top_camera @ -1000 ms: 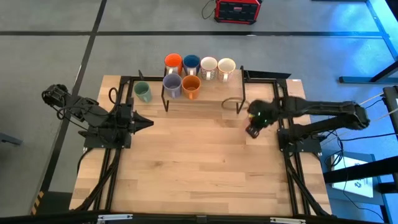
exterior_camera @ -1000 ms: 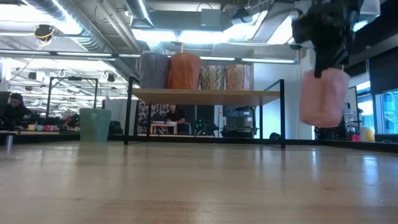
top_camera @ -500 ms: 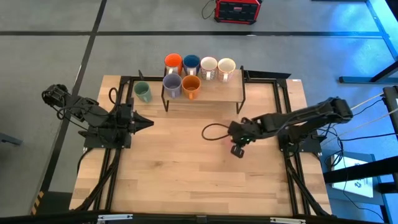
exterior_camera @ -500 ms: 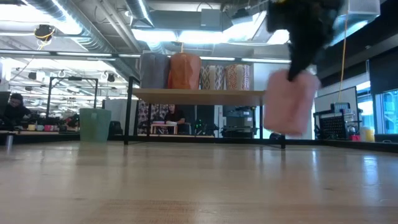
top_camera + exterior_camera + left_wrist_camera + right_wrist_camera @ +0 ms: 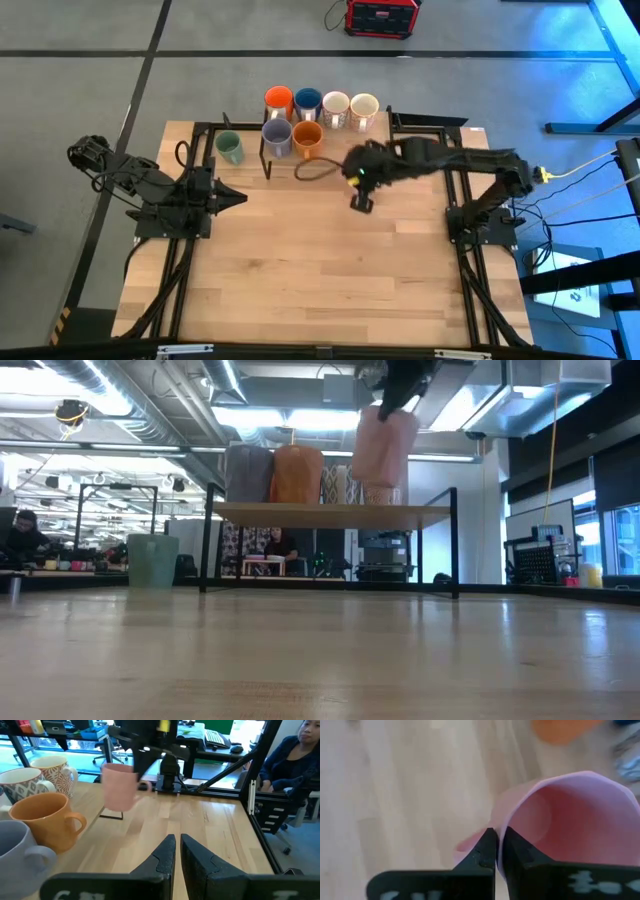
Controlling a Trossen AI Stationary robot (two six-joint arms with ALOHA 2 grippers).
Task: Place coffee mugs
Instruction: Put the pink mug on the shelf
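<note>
Six mugs (image 5: 305,103) racked, green one (image 5: 230,148) beside rack (image 5: 380,150), pink mug (image 5: 119,786) pinched in my right gripper (image 5: 496,851) (left gripper (image 5: 176,851) closed, idle).

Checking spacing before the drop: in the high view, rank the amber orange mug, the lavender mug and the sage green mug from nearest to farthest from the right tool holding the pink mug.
1. Amber orange mug: nearest the right tool, front row of the rack, beside the lavender one.
2. Lavender mug: next along the front row, toward the left arm's side.
3. Sage green mug: farthest, standing off the rack near the left arm.
</note>
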